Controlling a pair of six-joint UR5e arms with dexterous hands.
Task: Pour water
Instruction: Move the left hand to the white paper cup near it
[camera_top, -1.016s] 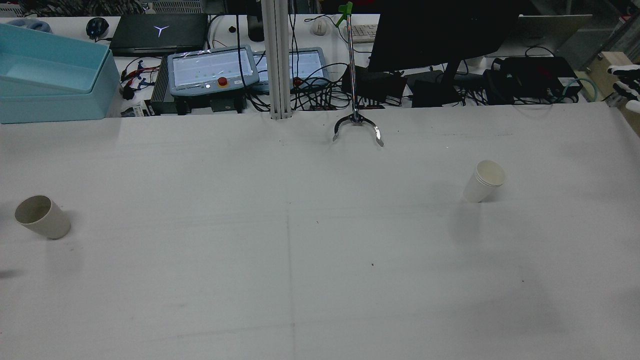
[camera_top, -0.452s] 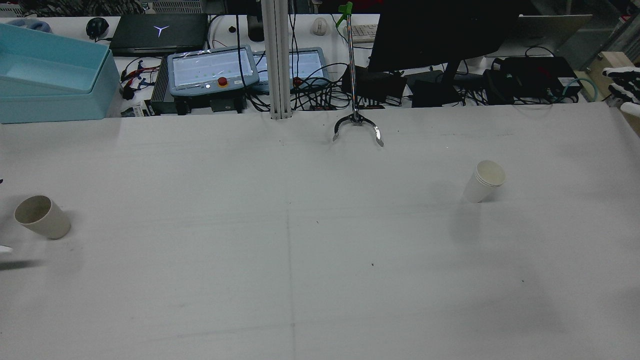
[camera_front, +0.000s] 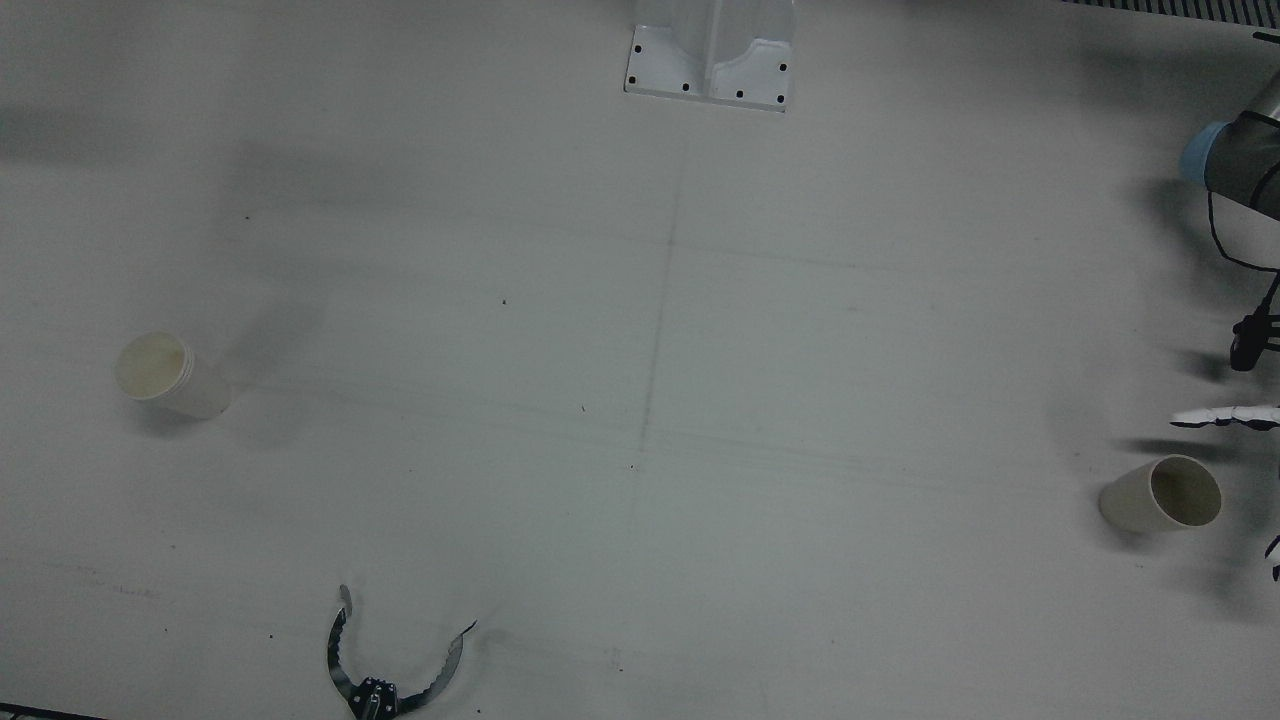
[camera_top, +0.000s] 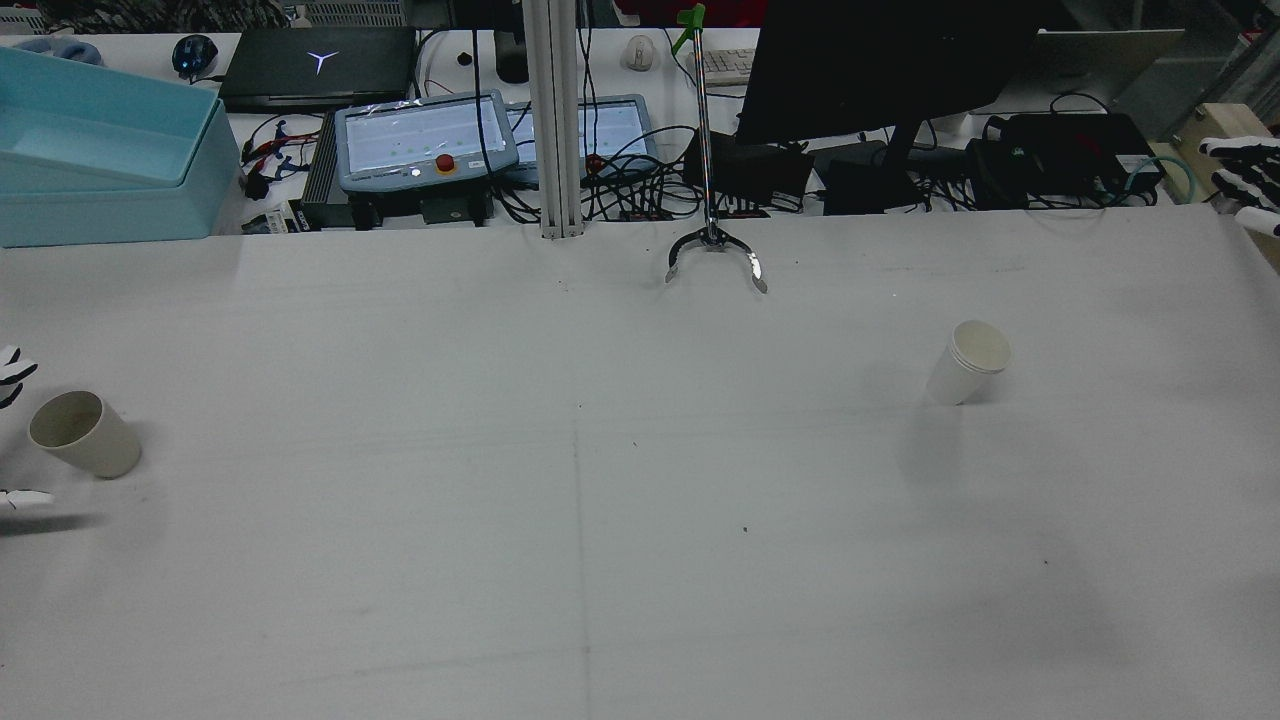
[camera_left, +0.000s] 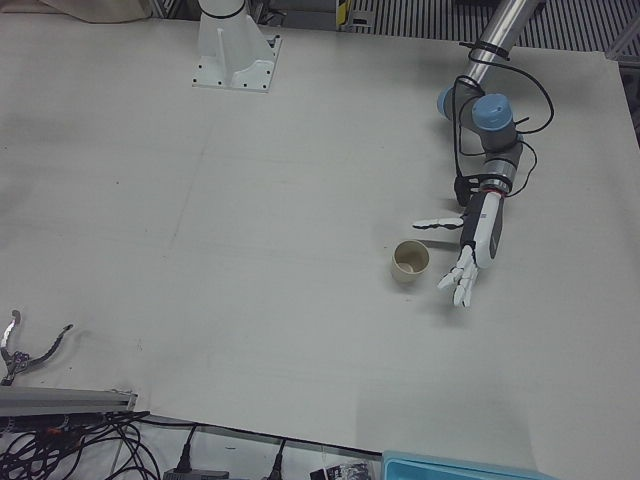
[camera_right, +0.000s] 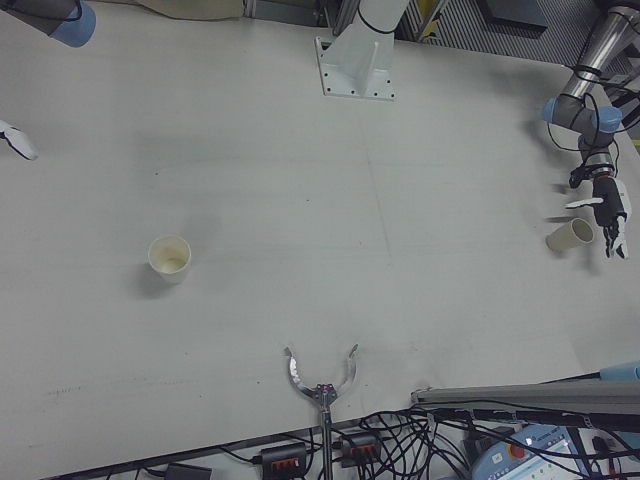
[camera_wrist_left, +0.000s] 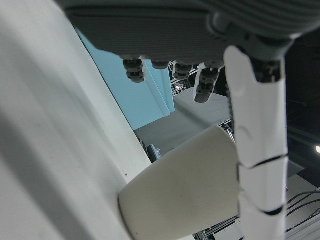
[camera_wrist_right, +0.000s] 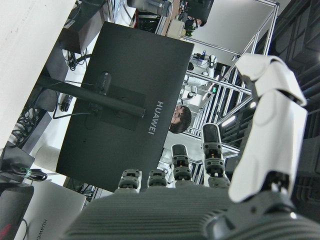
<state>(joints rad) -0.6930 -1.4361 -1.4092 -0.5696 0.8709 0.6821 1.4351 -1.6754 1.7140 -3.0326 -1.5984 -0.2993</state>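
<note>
On the surface (camera_left: 300, 200), a beige cup (camera_left: 409, 261) is seen upright, flanked by the spread fingers of the left hand (camera_left: 468, 250) without contact. A white paper cup (camera_top: 967, 362) stands well apart. The right hand (camera_top: 1240, 175) is held spread, empty, at the surface's edge.

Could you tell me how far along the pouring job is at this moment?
Nothing poured yet. The left robot hand is open beside the beige cup, fingers either side, not gripping. The right robot hand waits open, far from the white cup. Grasping, lifting and pouring remain.
</note>
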